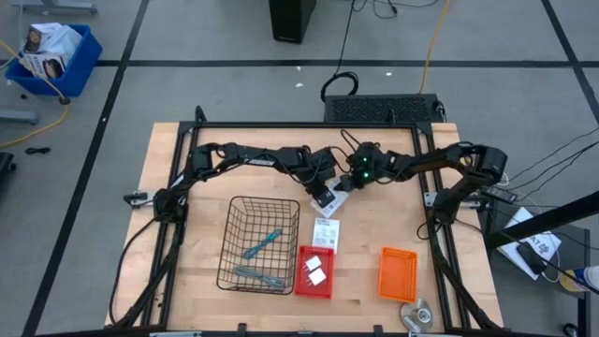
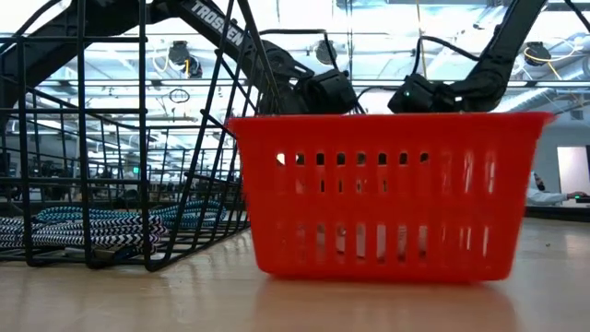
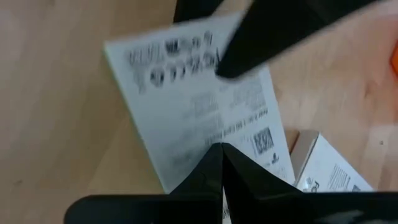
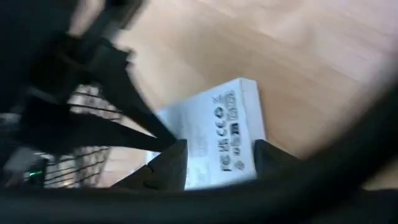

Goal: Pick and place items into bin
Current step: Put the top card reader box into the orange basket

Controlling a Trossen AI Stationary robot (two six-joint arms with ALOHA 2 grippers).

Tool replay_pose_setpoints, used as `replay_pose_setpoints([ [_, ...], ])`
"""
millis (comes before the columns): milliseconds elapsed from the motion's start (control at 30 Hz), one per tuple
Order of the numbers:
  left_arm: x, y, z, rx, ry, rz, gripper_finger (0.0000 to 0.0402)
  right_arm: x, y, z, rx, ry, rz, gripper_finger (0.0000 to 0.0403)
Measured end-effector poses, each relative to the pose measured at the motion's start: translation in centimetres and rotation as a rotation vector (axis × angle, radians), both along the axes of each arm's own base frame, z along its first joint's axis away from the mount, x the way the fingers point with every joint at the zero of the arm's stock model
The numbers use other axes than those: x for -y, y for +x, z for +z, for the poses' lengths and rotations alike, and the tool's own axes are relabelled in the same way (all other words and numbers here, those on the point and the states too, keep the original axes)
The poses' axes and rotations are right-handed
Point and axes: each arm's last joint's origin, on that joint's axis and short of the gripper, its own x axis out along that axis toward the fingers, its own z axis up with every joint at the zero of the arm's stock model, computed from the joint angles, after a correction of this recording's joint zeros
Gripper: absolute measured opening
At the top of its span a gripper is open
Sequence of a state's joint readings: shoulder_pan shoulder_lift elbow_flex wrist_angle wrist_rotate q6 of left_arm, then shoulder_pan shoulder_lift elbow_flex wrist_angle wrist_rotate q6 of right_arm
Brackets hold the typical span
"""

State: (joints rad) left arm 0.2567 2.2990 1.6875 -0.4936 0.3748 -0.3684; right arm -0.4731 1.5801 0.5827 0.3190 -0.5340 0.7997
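Box step: left gripper [image 1: 327, 195] shut on nothing over 1 white box [image 3: 199, 106] (another lies beside); right gripper [image 1: 348, 183] adjacent, grip indeterminate. Next: carry to red bin [image 1: 314, 272].

Even overhead light, soft shadows on the table [image 1: 187, 234]; both wrist views motion-blurred; low view backlit.

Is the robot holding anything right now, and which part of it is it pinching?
Apparently not. The left gripper pinches nothing; its closed fingers are at the top face of a flat white box. The right gripper straddles the same box's end, apparently not clamped.
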Motion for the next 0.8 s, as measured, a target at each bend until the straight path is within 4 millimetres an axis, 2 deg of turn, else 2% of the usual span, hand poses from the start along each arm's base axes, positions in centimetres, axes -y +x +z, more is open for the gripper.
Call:
replay_pose_setpoints([
  [200,0.2,0.4,0.1,0.023,0.057,0.021,0.0007,-0.2,0.9,1.2,0.155,0.003,0.081,0.0174],
  [467,-0.3,0.3,0.1,0.023,0.091,0.041,0.0013,-0.2,1.0,1.4,0.156,-0.043,0.062,0.0163],
  [667,0.3,-0.2,2.7,0.034,0.119,0.034,0.0003,-0.2,1.1,1.4,0.144,-0.079,0.049,0.0157],
  [800,1.9,-1.4,6.6,0.035,0.122,0.000,0.0010,-0.3,1.1,1.8,0.158,-0.095,0.060,0.0157],
])
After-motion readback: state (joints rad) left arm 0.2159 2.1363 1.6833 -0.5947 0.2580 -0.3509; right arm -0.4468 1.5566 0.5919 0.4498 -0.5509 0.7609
